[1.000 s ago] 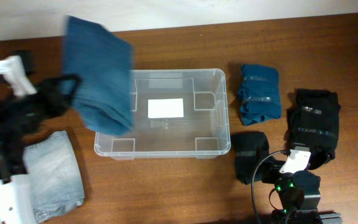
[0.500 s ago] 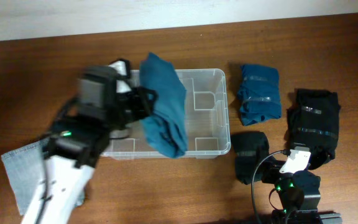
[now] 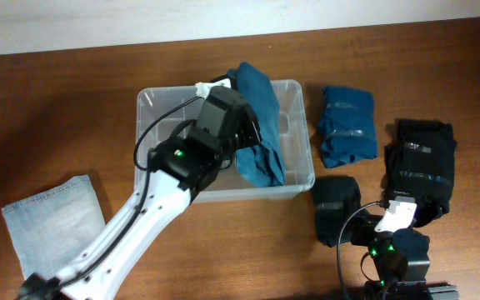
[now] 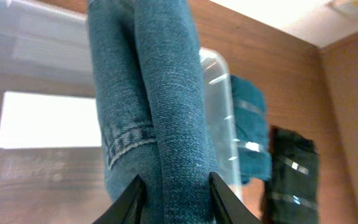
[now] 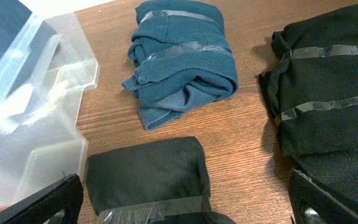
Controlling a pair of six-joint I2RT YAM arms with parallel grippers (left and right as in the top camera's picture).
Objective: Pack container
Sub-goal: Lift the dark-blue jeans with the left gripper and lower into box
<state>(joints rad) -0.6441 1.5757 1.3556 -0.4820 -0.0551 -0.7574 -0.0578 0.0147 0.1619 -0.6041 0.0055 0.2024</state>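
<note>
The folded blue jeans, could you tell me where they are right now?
In the overhead view the folded blue jeans hang from the left hand over the container, toward its right end, left of the teal bundle.

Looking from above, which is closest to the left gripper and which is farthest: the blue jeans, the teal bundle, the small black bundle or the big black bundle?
1. blue jeans, clamped in the left gripper, over the container.
2. teal bundle, right of the container, and small black bundle, by its right front corner: too close to call.
3. big black bundle, far right.
</note>
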